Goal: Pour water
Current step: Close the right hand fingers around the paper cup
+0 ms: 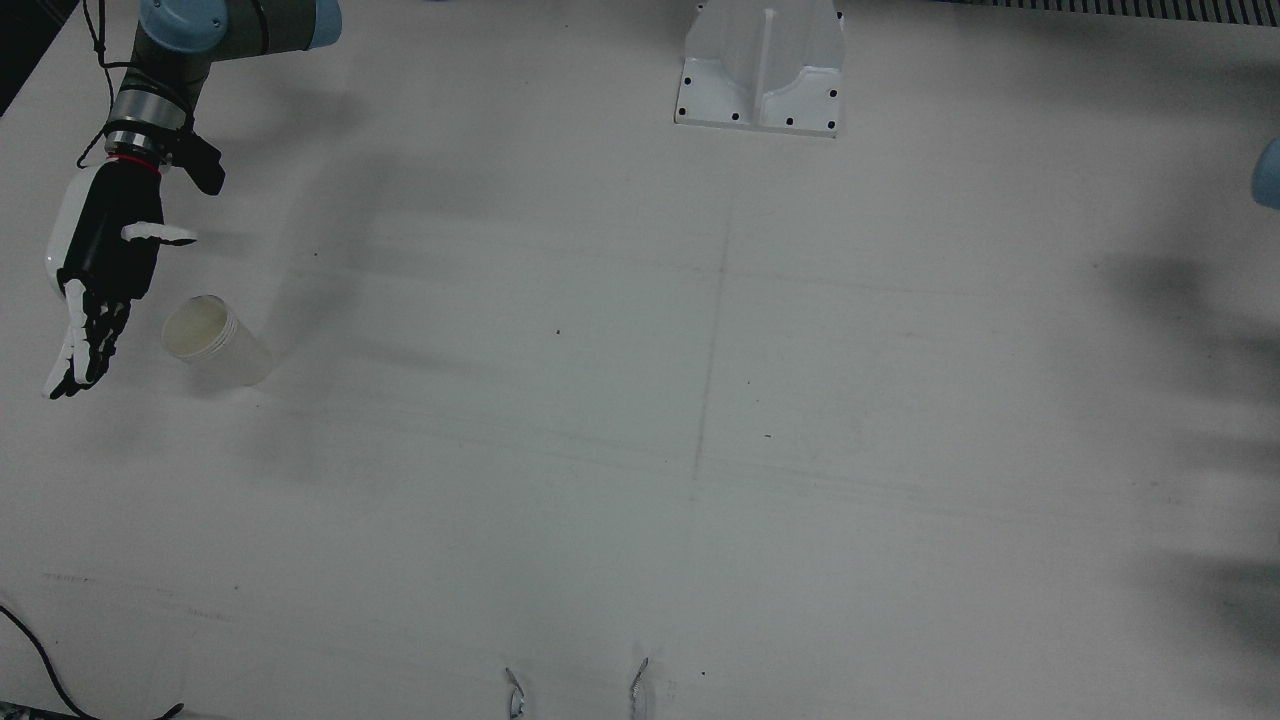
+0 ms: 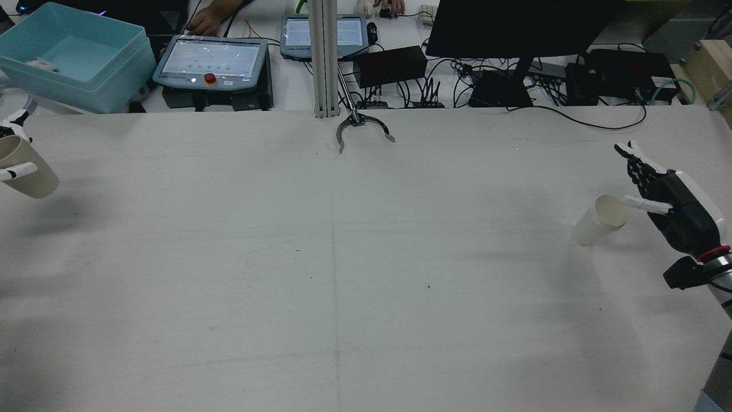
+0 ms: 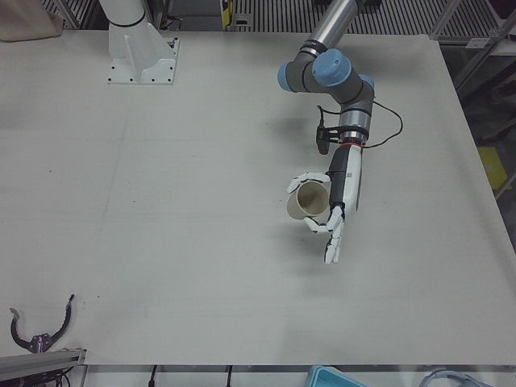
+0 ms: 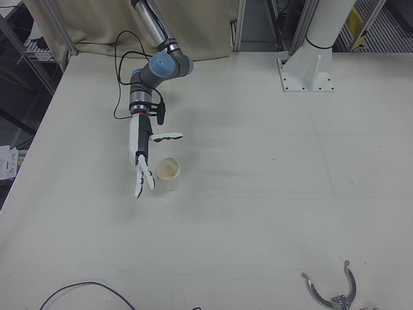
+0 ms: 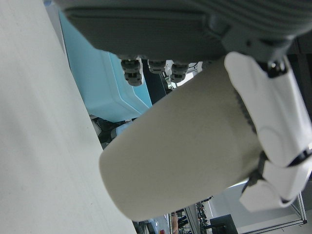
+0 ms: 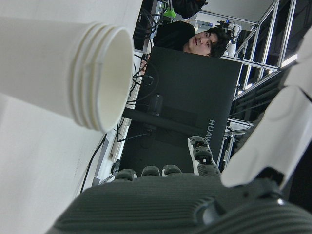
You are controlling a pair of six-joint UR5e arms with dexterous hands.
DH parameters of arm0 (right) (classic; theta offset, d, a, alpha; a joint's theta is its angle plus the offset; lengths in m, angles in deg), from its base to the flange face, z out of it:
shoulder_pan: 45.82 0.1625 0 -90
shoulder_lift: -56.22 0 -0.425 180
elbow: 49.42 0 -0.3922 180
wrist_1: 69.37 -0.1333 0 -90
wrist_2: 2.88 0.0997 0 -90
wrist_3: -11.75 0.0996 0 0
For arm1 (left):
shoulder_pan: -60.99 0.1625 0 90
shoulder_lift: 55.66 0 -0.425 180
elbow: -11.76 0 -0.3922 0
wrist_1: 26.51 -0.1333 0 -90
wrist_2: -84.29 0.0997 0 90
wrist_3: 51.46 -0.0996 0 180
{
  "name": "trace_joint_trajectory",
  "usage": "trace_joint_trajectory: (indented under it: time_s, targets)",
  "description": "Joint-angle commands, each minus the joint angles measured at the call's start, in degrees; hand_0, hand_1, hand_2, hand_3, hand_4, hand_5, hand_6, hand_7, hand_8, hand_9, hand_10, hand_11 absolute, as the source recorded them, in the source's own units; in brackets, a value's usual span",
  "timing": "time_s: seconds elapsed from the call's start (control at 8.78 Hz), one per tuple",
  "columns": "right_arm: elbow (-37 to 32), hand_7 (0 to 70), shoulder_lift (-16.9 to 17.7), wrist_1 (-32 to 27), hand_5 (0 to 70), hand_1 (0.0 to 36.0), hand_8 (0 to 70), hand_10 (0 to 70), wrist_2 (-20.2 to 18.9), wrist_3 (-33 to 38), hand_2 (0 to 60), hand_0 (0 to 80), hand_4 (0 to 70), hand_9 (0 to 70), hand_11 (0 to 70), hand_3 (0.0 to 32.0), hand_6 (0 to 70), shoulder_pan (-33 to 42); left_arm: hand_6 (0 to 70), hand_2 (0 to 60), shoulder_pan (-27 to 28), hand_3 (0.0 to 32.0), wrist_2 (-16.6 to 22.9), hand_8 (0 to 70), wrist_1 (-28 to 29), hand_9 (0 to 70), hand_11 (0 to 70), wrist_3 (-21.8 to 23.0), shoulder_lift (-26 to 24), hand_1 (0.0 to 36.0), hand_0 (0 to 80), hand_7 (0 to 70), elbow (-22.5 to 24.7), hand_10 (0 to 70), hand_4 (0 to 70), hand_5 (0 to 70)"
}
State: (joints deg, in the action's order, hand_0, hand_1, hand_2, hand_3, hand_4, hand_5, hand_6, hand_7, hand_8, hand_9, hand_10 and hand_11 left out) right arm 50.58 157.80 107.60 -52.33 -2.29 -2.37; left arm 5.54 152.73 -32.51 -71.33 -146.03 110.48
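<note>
On the robot's right side, the right hand (image 2: 680, 209) hovers with fingers spread wide and nothing in its grasp, palm facing a white paper cup (image 2: 601, 219) that stands upright on the table (image 2: 343, 274) just beside it, not touching as far as the views show. At the table's other side the left hand (image 3: 339, 197) is closed around a tan paper cup (image 3: 308, 202), held clear of the table and nearly upright with its mouth facing up. Farther back, a curved metal clamp (image 2: 361, 129) lies at the foot of a post (image 2: 323, 57). Beyond the table edge sit a blue plastic bin (image 2: 74, 54), two control tablets (image 2: 211, 60) and a dark monitor (image 2: 520, 26)
</note>
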Motion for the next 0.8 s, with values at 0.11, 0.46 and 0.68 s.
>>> trace_joint_trajectory:
  time_s: [0.11,0.46,0.68]
  targets:
    - [-8.8,0.0,-0.2,-0.5,0.3,9.8,0.0,0.2,0.0,1.1,6.0,41.1,0.0,0.0,1.6,0.0,0.0,-0.5,4.2,60.0,0.0,0.0,-0.1,1.9,-0.1,4.6,11.0,0.2,0.8,36.0,40.7,7.8,0.3,6.3,24.3,65.0]
    - [-11.3,0.0,-3.9,-0.5,1.1,10.1,0.0,0.3,0.0,0.8,6.7,41.7,0.0,0.0,1.7,0.0,0.0,-1.6,4.0,60.0,-0.2,0.0,-0.1,1.7,-0.1,4.4,10.8,0.5,1.3,36.0,40.5,7.3,0.3,6.2,24.1,64.4]
    - [-12.5,0.0,-5.5,-0.4,1.1,10.1,0.0,0.6,0.1,0.6,6.7,41.7,0.0,0.0,2.1,0.0,0.0,-3.4,3.8,60.0,-0.3,0.0,-0.1,1.7,-0.1,4.3,10.8,1.3,1.5,36.0,40.7,7.1,0.4,6.1,24.2,64.2]
